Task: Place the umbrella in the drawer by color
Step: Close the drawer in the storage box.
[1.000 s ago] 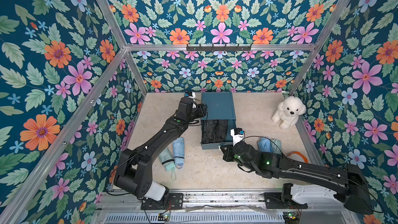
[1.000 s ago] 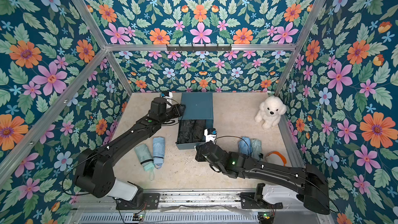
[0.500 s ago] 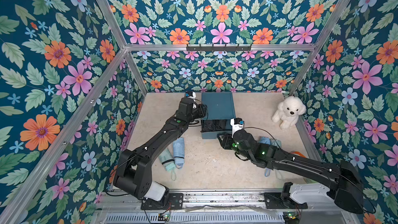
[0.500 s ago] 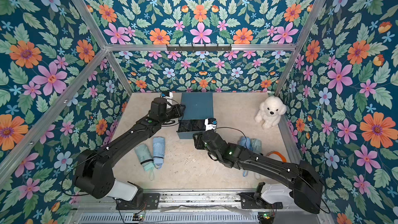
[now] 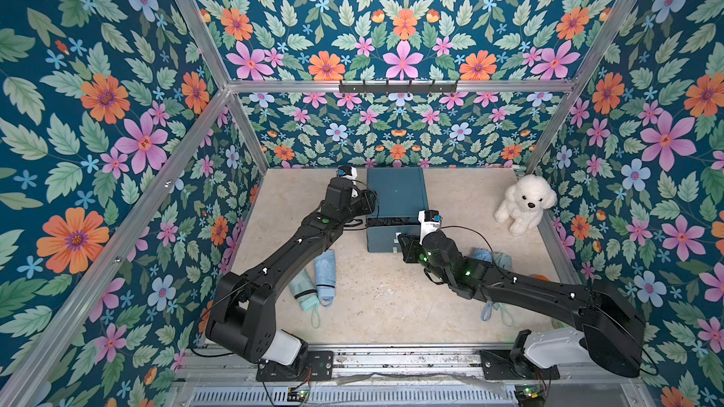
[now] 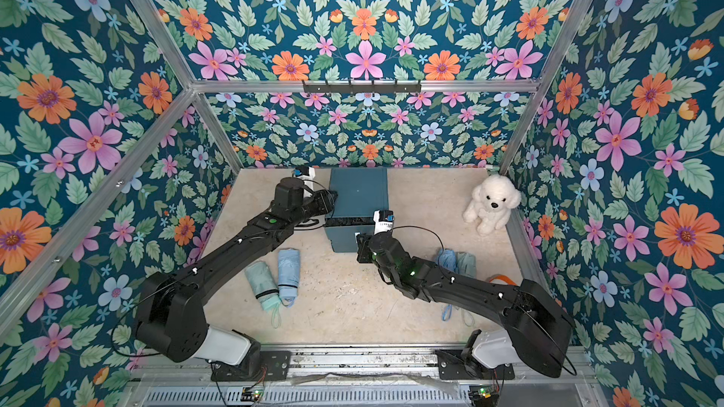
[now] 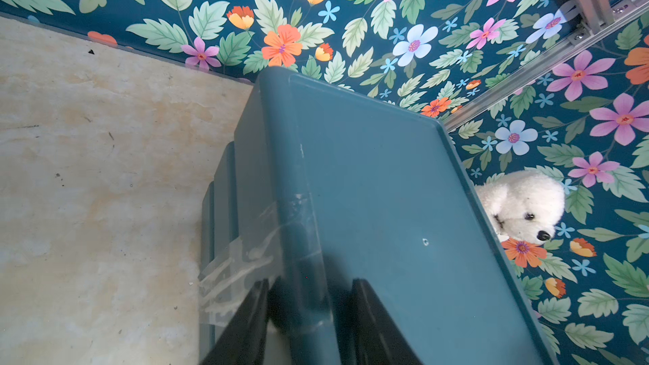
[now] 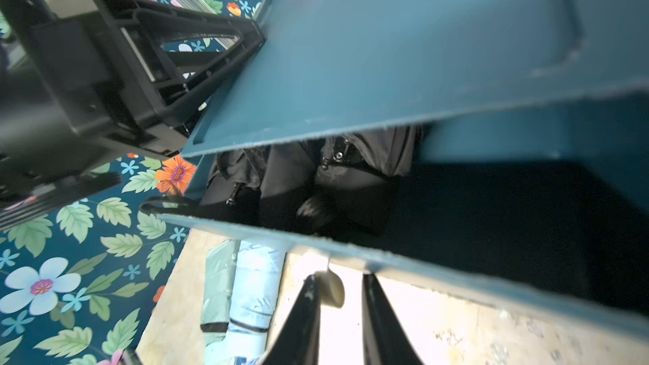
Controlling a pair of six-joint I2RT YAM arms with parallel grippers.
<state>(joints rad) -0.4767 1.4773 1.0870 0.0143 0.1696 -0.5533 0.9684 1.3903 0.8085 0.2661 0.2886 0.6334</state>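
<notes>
Sorting partly done. Black umbrellas [image 8: 316, 177] lay inside the drawer [image 5: 382, 240], which stood open only a crack. Four folded ones lay unsorted on the counter [image 5: 391, 299]: the mint umbrella [image 5: 303, 291] touching the pale-blue umbrella [image 5: 326, 276], and the blue umbrella [image 6: 446, 262] and grey-green umbrella [image 6: 466, 264] under the right arm. Left fingers [image 7: 242, 324] clamped the cabinet [image 5: 395, 189] edge. Right fingers [image 8: 300, 317] stood slightly apart around the knob [image 8: 332, 289], not gripping.

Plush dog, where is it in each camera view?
Top view: dog in the far right corner.
Top view: dog, same corner.
Left wrist: dog peeking past the cabinet.
Right wrist: not in it.
Shared landmark: the teal cabinet, in all four.
</notes>
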